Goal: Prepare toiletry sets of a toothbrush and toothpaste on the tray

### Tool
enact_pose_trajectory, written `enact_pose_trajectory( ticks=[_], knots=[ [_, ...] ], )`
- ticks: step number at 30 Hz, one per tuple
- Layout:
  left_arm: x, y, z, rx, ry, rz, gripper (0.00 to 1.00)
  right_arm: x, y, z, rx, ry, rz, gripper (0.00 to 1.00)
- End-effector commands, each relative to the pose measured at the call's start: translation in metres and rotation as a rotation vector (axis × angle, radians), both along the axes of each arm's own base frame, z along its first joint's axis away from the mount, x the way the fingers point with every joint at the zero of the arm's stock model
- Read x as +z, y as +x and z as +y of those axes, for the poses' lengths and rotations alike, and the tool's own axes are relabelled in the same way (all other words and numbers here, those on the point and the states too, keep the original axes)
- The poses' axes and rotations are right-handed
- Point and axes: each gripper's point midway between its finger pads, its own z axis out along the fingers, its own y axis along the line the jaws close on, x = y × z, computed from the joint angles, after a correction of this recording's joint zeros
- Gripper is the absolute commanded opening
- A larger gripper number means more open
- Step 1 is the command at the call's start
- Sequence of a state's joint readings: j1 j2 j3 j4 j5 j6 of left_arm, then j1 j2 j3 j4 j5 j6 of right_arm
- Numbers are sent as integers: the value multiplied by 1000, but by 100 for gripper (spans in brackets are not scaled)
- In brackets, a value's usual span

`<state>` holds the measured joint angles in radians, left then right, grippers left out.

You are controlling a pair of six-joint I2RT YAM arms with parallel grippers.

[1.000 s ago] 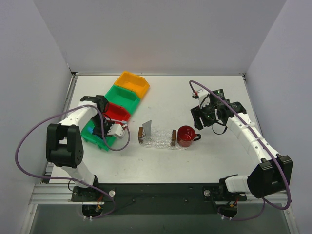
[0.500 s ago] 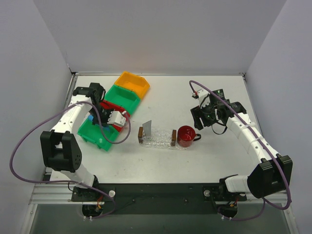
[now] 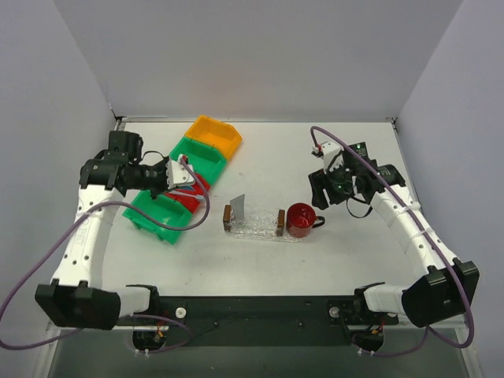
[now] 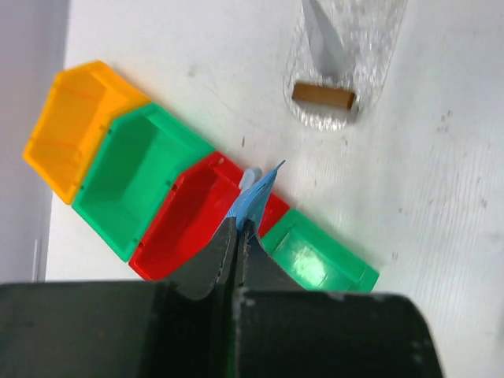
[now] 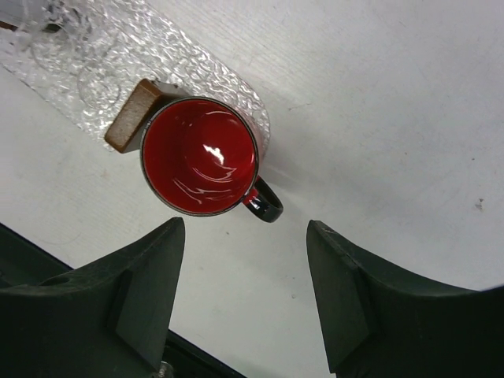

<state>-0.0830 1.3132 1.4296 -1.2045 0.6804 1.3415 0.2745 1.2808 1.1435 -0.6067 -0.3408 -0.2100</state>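
Left gripper [image 4: 238, 230]: pinches the blue toothpaste [image 4: 257, 195], held over the rim of the red bin [image 4: 183, 220].
Right gripper [image 5: 244, 236]: fingers spread wide, above the mug [image 5: 200, 156].
Tray [image 3: 256, 230]: carries the silver toothpaste [image 3: 239, 207], leaning at the end away from the mug.

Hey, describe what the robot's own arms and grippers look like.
The left arm and right arm have white links, black joints and a looping purple cable each. The left gripper and right gripper have dark, wedge-shaped fingers.
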Motion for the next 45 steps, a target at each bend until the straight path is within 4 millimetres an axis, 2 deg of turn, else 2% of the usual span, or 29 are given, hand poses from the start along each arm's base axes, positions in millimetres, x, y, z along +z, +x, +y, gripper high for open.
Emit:
enact_pose_trajectory(
  ticks=[1,2,3,5,7,8,11,14,16,18,19,20,24,30,33,45],
  knots=[
    [78,-4,-34,102,-354,-142,0,50,-10,21,72,114,-48,59],
    [91,5,-36,120,-400,-208,0,56,-11,23,87,117,-62,59],
    [100,3,-37,200,-465,-169,0,61,-15,28,111,119,-63,59],
    [124,2,-38,227,-533,-228,0,78,-13,35,140,125,-101,59],
    [132,-5,-42,261,-588,-194,0,89,-17,48,192,127,-118,60],
    [139,-5,-43,268,-615,-201,0,103,-17,56,220,138,-150,60],
    [148,-16,-54,284,-704,-114,0,117,-27,81,332,155,-168,61],
    [150,-25,-66,282,-772,-21,0,142,-33,107,422,222,-185,61],
    [144,-26,-72,289,-796,29,0,157,-39,125,484,257,-189,61],
    [145,-32,-82,269,-832,90,0,163,-44,137,524,262,-195,61],
    [137,-33,-86,268,-839,122,0,168,-43,143,541,259,-212,61],
    [140,-34,-91,260,-870,150,0,171,-50,153,585,259,-222,61],
    [135,-39,-104,225,-903,224,0,177,-61,179,674,257,-240,61],
    [128,-42,-116,204,-921,283,0,183,-76,205,756,280,-240,62],
    [125,-45,-121,177,-928,316,0,180,-78,214,763,262,-239,62],
    [121,-70,-138,55,-949,412,0,181,-78,228,775,237,-261,60]
  ],
)
